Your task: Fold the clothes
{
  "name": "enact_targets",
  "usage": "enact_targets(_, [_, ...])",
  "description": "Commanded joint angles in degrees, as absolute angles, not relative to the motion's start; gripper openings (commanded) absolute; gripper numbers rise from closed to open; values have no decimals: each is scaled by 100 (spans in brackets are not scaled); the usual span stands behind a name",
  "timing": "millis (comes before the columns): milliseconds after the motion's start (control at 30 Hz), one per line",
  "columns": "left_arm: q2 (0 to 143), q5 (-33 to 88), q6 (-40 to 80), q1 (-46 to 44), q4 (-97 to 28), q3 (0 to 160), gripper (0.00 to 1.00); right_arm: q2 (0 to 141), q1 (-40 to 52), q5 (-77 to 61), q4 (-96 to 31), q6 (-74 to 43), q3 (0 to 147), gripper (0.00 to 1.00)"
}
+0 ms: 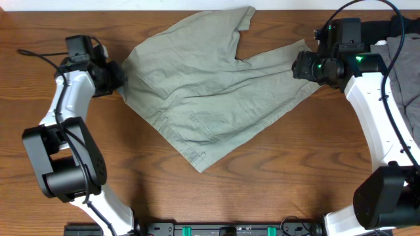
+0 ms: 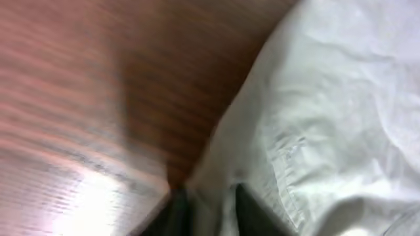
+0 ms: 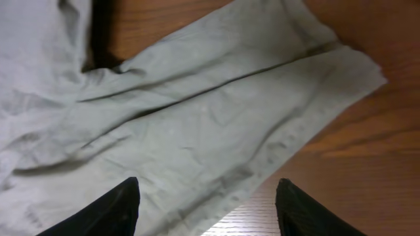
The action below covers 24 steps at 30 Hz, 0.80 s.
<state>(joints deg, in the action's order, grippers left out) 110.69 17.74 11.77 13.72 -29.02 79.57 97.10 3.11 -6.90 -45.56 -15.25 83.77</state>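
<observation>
The pale khaki-green shorts lie spread flat on the wooden table, with the waistband toward the lower left and the two legs toward the upper right. My left gripper is at the shorts' left corner. In the left wrist view it is partly open and opening at the shorts' edge. My right gripper is over the end of the right leg. In the right wrist view it is open and empty, with the leg hem between and beyond its fingers.
A darker grey garment lies at the table's right edge, behind the right arm. Bare wood lies in front of the shorts. The arm bases stand at the front left and front right.
</observation>
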Motion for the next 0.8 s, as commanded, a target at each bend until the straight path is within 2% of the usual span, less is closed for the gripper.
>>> enact_targets(0, [10951,1791,1127,1509,-3129,7981,42,9703,292,-296,-4574,-1448,8409,66])
enact_targets(33, [10914,1879,1125,1509,-3221,7981,55,9725,290,-301,-4574,-1450,8401,67])
enact_targets(67, [10875,2005,1125,1507,-3328,7981,62,9754,292,-301,-4571,-1450,8392,67])
enact_targets(133, [10816,2368,1127,1457,-3555,7981,67,9817,303,-301,-4569,-1450,8370,68])
enact_targets(267, [10814,3155,1129,1173,-4106,7979,68,9996,303,-301,-4591,-1450,8361,68])
enact_targets(567, [10822,3194,1127,-233,-5524,7946,70,10265,301,-303,-4626,-1452,8361,66])
enact_targets(767, [10836,3194,1437,-961,-5476,7612,71,10265,290,-298,-4630,-1450,8361,67])
